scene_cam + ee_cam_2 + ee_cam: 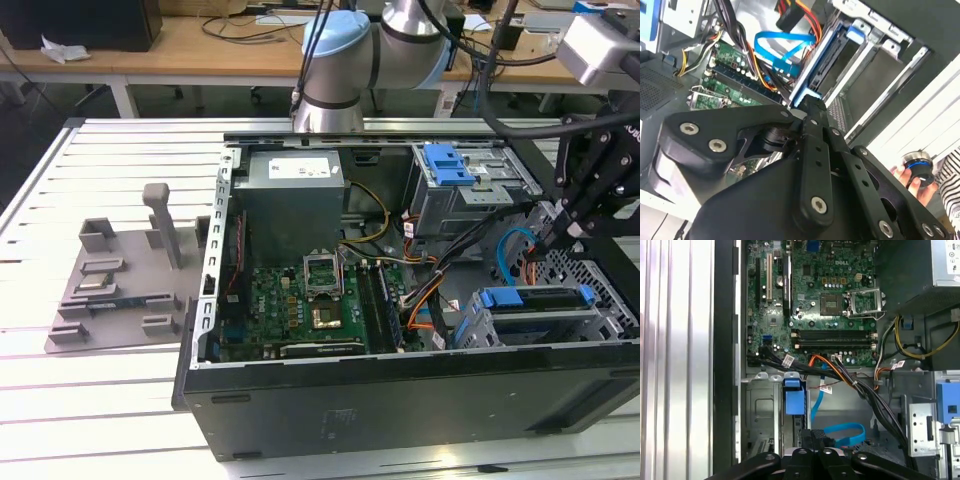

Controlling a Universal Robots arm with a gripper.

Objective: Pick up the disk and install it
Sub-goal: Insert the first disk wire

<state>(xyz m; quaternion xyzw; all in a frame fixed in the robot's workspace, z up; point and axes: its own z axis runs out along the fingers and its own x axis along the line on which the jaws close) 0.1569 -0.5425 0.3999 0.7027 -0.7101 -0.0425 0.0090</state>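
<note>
A: Where does the computer case sit?

B: Open on its side on the slatted table, so the bays face up.

A: And the disk?

B: Edge-up in the drive cage at the case's front corner, blue bracket on top; it looks seated.

A: The gripper?

B: Just above that corner, fingers pressed together on nothing, beside the blue cable.

Open computer case lies on slatted white table. Inside: green motherboard near centre, grey power-supply box at 12 o'clock of it, metal cage with blue latch at 2 o'clock. Grey fixture plate sits outside at 9 o'clock. Blue flat cable loops near orange wires.
</note>
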